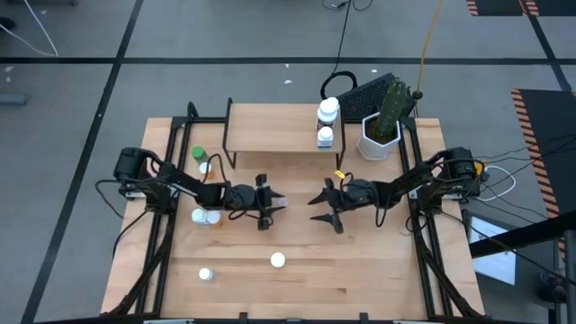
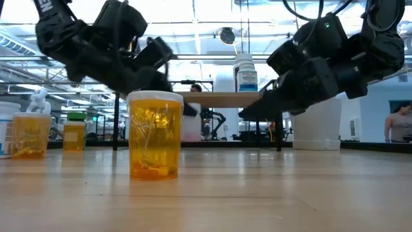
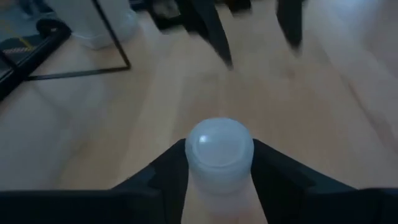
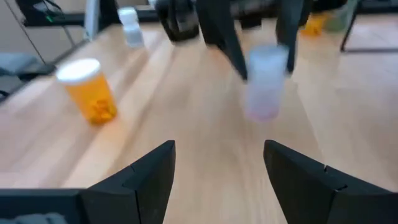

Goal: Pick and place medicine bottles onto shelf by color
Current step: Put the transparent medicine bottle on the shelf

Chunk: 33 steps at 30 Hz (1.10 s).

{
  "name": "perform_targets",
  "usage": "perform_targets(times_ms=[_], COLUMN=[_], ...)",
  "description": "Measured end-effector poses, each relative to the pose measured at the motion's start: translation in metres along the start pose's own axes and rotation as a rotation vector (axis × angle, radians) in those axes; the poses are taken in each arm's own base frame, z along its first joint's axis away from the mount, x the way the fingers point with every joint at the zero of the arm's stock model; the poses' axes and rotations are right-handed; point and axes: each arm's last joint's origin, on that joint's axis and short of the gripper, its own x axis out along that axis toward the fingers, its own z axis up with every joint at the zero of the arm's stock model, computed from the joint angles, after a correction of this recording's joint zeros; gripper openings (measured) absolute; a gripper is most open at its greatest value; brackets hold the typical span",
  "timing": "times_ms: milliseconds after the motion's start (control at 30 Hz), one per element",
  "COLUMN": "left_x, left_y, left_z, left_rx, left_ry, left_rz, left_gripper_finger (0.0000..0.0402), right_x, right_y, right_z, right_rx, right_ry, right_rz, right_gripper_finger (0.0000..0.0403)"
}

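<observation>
Hovering mid-table, the left gripper [image 3: 219,163] has its two dark fingers pressed against either side of a white bottle [image 3: 219,152], pinching it just below the cap. The right gripper [image 4: 219,180] hangs opposite, jaws spread and holding nothing. An orange bottle [image 2: 154,134] stands on the table in front. On the shelf [image 1: 274,129] two white bottles [image 1: 327,121] stand at its right end.

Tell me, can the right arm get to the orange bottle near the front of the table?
Probably yes. The right gripper hangs above the table with fingers open and empty, and bare wood lies between it and the orange bottle. Nothing stands in the way.
</observation>
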Motion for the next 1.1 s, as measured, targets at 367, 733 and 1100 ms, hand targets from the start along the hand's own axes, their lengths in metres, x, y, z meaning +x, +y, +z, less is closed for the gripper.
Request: perform_targets(times_ms=[367, 733, 1100], left_x=[0.022, 0.029, 0.023], left_y=[0.018, 0.025, -0.004], left_z=[0.055, 0.093, 0.059], left_rx=[-0.091, -0.08, 0.015], left_ry=[-0.019, 0.155, 0.273], left_rz=[0.045, 0.045, -0.033], left_gripper_finger=[0.0145, 0.0132, 0.0257], right_x=[0.0, -0.001, -0.001], right_y=[-0.002, -0.002, -0.002], right_z=[-0.005, -0.011, -0.009], right_rx=[-0.014, -0.021, 0.004], right_ry=[0.045, 0.109, 0.094], right_rz=[-0.065, -0.066, -0.066], right_gripper_finger=[0.0238, 0.0238, 0.0238])
